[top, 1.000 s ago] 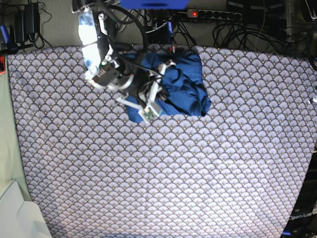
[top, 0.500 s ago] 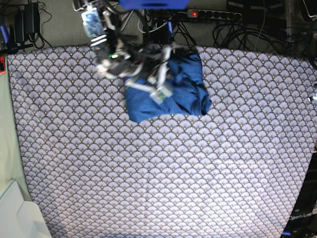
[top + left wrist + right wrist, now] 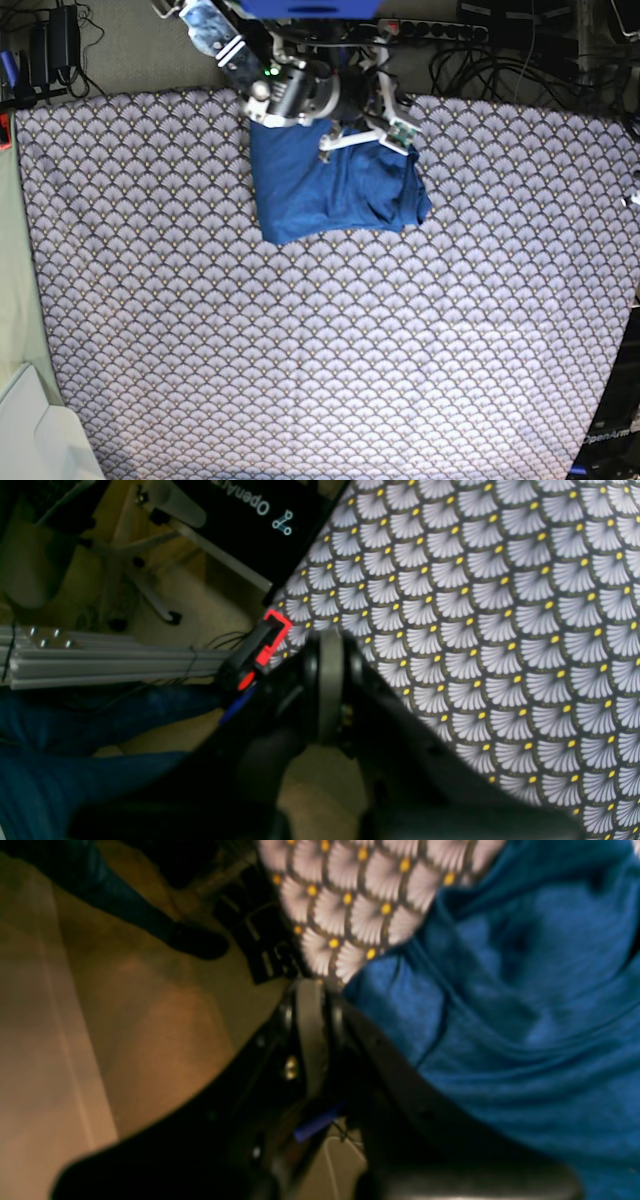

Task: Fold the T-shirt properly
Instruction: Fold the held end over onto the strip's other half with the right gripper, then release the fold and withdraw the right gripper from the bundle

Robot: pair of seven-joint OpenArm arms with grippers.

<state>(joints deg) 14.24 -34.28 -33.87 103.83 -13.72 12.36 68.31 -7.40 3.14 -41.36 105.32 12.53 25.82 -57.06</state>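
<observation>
Since the shirt (image 3: 335,190) already lies as a compact rectangle on the bench (image 3: 320,350), folding looks nearly finished; both arms' fingers sit together, empty.

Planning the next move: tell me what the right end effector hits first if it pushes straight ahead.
Probably the scallop-patterned grey-white cloth at the table's far edge, beside the folded blue knit T-shirt; the right end effector is shut, depth unclear.

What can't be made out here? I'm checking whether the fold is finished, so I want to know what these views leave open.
- T-shirt: its far edge is hidden in the base view by the right arm above it.
- Right gripper: blurred in the right wrist view; whether it touches the fabric is unclear.
- Left gripper: absent from the base view; the left wrist view shows patterned cloth and the floor beyond the table edge.
</observation>
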